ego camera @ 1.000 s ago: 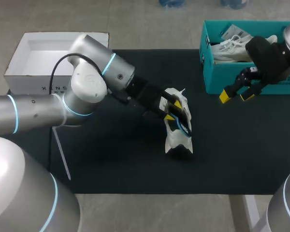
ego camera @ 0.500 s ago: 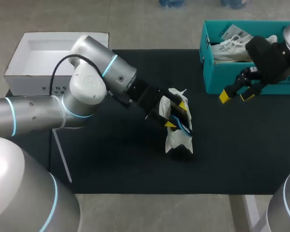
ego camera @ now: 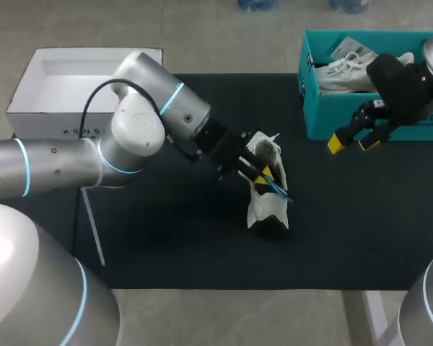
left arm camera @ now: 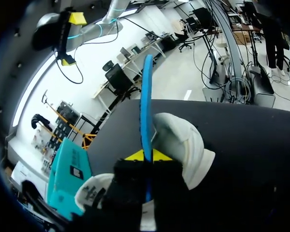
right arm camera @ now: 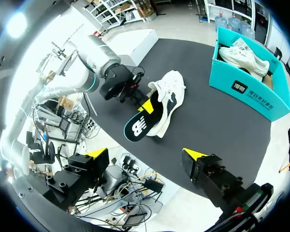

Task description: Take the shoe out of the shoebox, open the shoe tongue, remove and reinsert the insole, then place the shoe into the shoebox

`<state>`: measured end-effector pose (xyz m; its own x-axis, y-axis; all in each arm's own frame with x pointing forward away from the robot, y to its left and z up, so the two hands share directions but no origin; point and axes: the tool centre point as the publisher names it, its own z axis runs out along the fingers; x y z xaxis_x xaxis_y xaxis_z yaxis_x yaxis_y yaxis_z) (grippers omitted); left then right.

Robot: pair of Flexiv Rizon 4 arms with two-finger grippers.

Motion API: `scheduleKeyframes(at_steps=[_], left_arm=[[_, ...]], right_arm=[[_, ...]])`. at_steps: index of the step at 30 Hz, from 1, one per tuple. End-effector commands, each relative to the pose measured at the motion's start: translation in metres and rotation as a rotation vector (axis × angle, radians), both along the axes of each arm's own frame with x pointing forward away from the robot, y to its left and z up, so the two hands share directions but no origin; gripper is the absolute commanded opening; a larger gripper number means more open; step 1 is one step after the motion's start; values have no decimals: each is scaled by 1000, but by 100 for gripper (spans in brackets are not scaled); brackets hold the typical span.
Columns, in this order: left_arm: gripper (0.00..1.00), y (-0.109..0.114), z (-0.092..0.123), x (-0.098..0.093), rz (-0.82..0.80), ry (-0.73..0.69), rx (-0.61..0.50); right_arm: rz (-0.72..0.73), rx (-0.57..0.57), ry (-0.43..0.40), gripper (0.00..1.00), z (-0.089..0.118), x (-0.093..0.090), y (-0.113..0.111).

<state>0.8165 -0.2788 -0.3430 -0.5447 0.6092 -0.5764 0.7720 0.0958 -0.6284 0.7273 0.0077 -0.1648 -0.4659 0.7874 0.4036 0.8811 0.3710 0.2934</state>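
Observation:
A white shoe (ego camera: 264, 205) lies on the black mat, seen also in the right wrist view (right arm camera: 171, 92). My left gripper (ego camera: 263, 176) is over its opening, shut on the insole (ego camera: 280, 191). The left wrist view shows the yellow tips (left arm camera: 146, 155) pinching the blue insole (left arm camera: 146, 96) edge-on, above the shoe (left arm camera: 186, 145). In the right wrist view the insole (right arm camera: 140, 123) sticks out of the shoe, dark top side showing. The teal shoebox (ego camera: 310, 115) stands at the back right with a second white shoe (ego camera: 346, 72) inside. My right gripper (ego camera: 353, 140) hangs open and empty in front of the box.
A white box lid (ego camera: 36, 101) sits at the back left, behind my left arm. The black mat (ego camera: 166, 238) covers the table's middle. My right gripper (right arm camera: 146, 154) is well above the mat, away from the shoe.
My left gripper's fingers, apart at the shoe's opening before, have shut on the insole and raised it partly out of the shoe. The right arm has not moved.

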Motion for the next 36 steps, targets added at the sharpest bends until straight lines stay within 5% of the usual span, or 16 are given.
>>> scheduleKeyframes(at_steps=[1,11,21,22,24,25,28,36], left_arm=[[0,-2,1,6,-13,-22,-2],[0,-3,-1,31,-32,-140,67],[0,-2,-29,25,-43,-100,104],[18,0,-30,24,-40,-94,102],[71,3,-29,24,-33,-88,100],[82,5,-27,24,-24,-85,92],[91,9,-20,22,-3,-71,62],[76,5,-5,11,12,-42,-1]], right_arm=[[0,-2,2,100,-1,1,1],[0,-2,2,100,-1,1,1],[0,-2,2,100,-1,1,1],[0,-2,2,100,-1,1,1],[0,-2,2,100,-1,1,1],[0,-2,2,100,-1,1,1],[0,-2,2,100,-1,1,1],[0,-2,2,100,-1,1,1]])
